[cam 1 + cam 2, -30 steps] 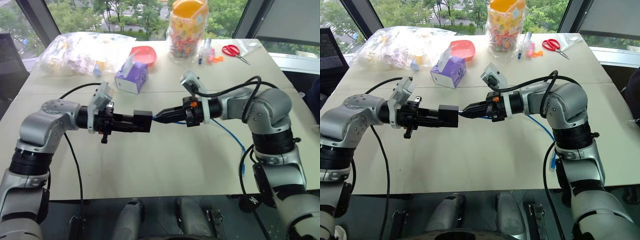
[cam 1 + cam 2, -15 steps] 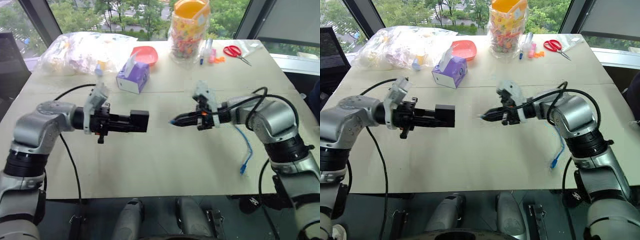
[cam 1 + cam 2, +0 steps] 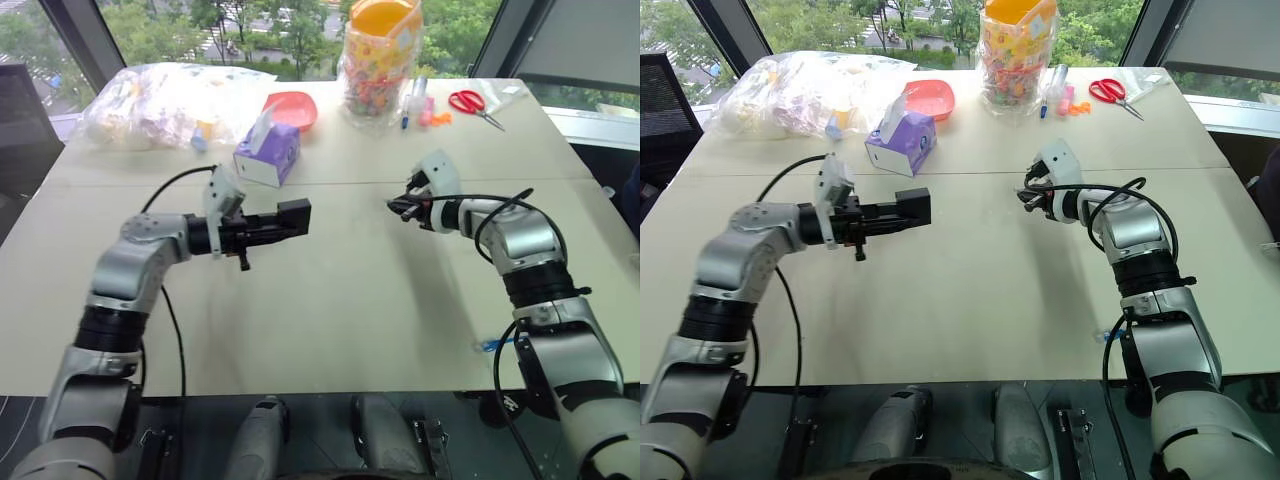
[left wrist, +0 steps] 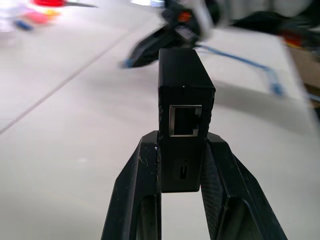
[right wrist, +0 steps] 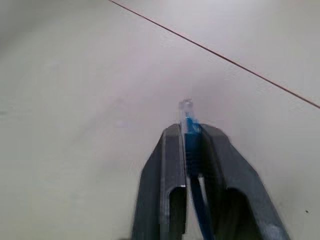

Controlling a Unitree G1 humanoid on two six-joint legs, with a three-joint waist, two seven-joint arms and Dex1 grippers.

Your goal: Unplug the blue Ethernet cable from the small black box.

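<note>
Left gripper (image 4: 182, 165) clamped on the small black box (image 4: 183, 105), empty port exposed. Right gripper (image 5: 192, 132) pinched on the blue Ethernet cable (image 5: 190, 135) just behind its clear plug. Plug and box held well apart above the table (image 3: 330, 290).

Small black box (image 4: 184, 107): flat, matte-black block held on edge above the desk (image 3: 330, 300), its end face showing an empty metal-rimmed socket. Blue Ethernet cable (image 5: 192, 145): bright-blue cord with a clear plug at its tip, unplugged and well apart from the box; its far end (image 3: 490, 344) lies at the desk's near edge.
</note>
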